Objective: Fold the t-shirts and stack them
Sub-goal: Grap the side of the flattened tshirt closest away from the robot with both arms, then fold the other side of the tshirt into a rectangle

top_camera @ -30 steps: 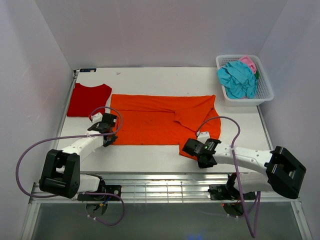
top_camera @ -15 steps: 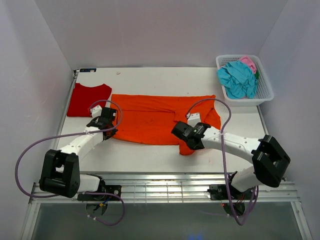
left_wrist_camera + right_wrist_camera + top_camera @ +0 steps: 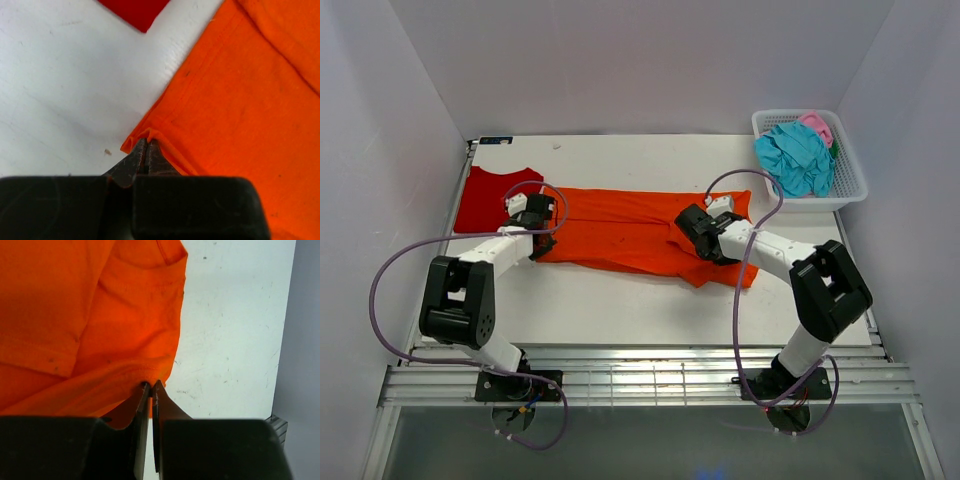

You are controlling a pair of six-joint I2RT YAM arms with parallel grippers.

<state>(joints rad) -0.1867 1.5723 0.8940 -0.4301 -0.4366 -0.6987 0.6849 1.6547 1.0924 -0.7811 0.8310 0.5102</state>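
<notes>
Jaws of the left gripper (image 3: 146, 150) and right gripper (image 3: 151, 387) each pinch a puckered hem corner of the orange t-shirt (image 3: 620, 235), probably to carry its near edge over into a fold. Soft, stitch-hemmed cloth spreads ahead of both. The red t-shirt (image 3: 495, 198) lies flat beyond the left jaws.

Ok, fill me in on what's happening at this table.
Two robot arms appear to be mid-fold on the orange t-shirt. The left end effector is shut on a corner at its left end, and the right end effector is shut on its edge at the right end. A red t-shirt lies folded at the far left. A teal t-shirt and a pink t-shirt sit in the white basket at the far right.
</notes>
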